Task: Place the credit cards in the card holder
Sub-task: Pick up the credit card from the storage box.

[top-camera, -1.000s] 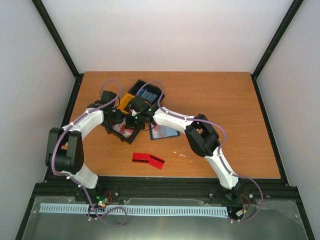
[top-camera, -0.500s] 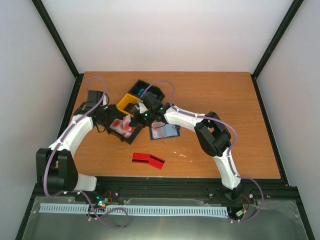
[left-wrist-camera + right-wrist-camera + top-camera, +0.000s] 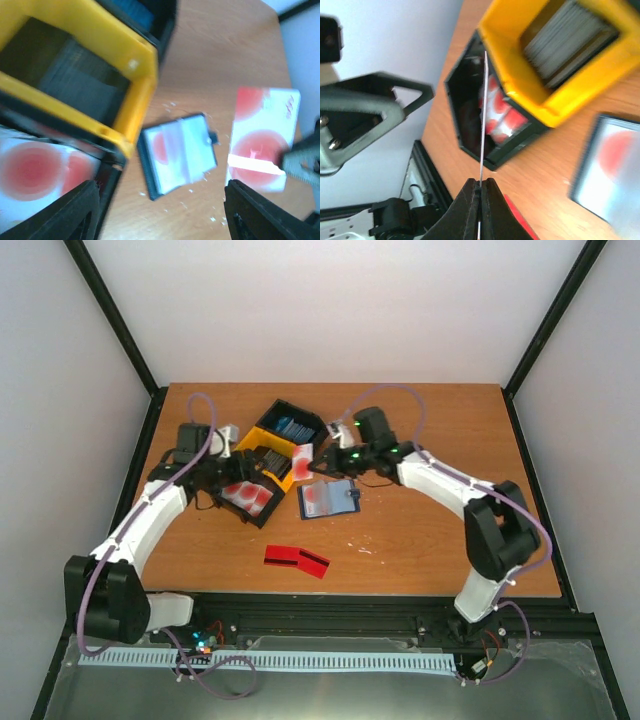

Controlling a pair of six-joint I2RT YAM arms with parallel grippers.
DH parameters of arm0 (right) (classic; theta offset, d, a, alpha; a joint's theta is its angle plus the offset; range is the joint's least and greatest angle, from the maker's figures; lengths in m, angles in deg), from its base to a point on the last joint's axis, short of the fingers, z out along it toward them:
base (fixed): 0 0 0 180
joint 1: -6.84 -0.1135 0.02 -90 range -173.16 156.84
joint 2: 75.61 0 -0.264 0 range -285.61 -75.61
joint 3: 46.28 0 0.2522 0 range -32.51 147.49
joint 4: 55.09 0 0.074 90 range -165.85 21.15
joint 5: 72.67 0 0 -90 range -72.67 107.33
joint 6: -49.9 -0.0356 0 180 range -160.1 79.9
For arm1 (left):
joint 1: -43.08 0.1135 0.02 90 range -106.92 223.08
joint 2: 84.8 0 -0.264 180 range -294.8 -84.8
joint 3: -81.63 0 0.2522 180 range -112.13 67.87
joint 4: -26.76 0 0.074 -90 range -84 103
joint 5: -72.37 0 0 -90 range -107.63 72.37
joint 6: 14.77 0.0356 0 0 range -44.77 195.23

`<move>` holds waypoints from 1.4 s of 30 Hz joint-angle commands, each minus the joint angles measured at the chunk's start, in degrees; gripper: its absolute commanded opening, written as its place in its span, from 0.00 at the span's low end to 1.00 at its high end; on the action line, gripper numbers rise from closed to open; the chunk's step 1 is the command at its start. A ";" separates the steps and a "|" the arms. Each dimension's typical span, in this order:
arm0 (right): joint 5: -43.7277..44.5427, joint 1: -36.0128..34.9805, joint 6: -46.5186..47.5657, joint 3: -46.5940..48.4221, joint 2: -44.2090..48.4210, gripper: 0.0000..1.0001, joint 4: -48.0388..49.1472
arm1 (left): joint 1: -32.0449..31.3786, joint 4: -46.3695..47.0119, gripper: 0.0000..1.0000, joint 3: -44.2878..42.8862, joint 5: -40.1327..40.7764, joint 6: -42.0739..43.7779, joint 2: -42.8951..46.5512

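Note:
My right gripper [image 3: 480, 186] is shut on the edge of a white-and-red credit card [image 3: 483, 110], seen edge-on. From above the card [image 3: 303, 458] hangs between the bins and the card holder. The card holder [image 3: 328, 498] lies open on the table with a white-and-red card face showing in its pocket. It also shows in the left wrist view as the card holder [image 3: 177, 156], with the held card [image 3: 262, 137] to its right. My left gripper [image 3: 160, 220] is open and empty over the yellow bin's near corner. Two red credit cards [image 3: 296, 560] with dark stripes lie nearer the front.
A yellow bin [image 3: 262, 455] of dark cards stands between two black bins. The near black bin [image 3: 248, 498] holds more white-and-red cards, and the far black bin [image 3: 290, 425] holds blue items. Small white crumbs dot the wood around the holder.
Both grippers have left the near black bin. The left one opened and rose. The right one swung back to the right with the white-and-red card in it.

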 commanded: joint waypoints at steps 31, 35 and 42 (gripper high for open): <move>-27.74 12.58 -7.38 -20.12 11.36 0.03 24.78 | -13.82 44.95 0.36 4.74 -31.40 -30.83 -12.66; -28.93 12.53 -5.97 -20.23 11.22 0.03 22.71 | -13.84 47.04 0.27 4.96 -32.24 -31.61 -12.92; -26.15 12.63 -3.64 -18.63 9.36 0.14 18.11 | -14.37 47.09 0.01 4.91 -33.24 -30.17 -13.76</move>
